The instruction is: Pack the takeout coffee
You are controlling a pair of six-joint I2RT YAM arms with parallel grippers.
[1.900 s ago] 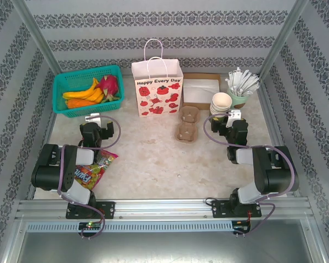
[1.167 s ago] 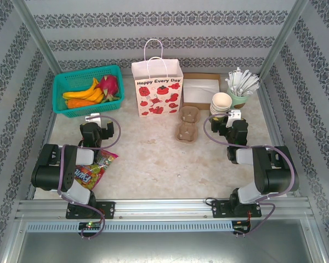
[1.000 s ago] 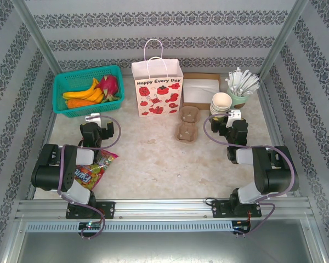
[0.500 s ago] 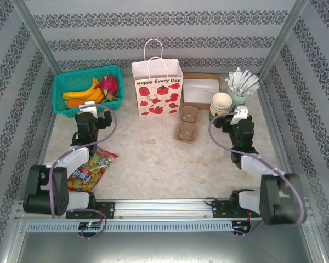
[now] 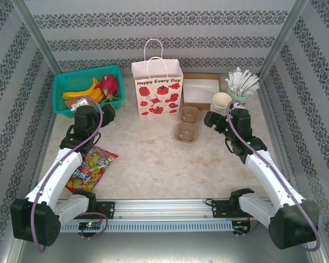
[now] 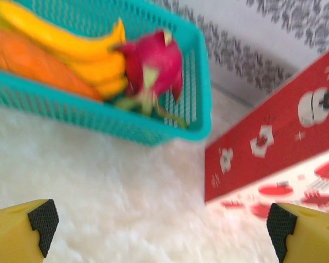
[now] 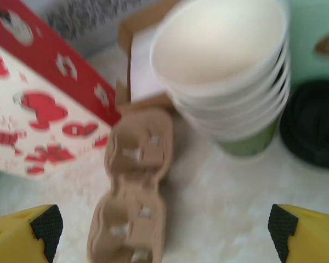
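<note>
1. Striped wallpaper is backing a pale tabletop (image 5: 153,159); left jaws are hanging wide and empty near the teal basket (image 5: 71,85).
2. Paper bag (image 5: 158,90) is standing mid-back, cardboard carrier (image 5: 187,125) lying beside it.
3. Right jaws are gaping wide and empty, facing the stacked cups (image 7: 230,82).
4. Black lid (image 7: 312,129) is sitting just right of the stack; cups are likely light, crushable, so grip the sidewall under the rim.

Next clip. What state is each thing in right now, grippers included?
left gripper: open, empty.
right gripper: open, empty.
paper bag: upright, handles up.
cup stack: upright, nested, top cup empty, unlidded.
black lid: beside the cup stack; what is under it is hidden.
cup carrier: flat, empty.
basket: holds fruit.
napkin box: open, holding napkins.
stick cup: upright, full of white sticks.
candy bag: flat on the table.
</note>
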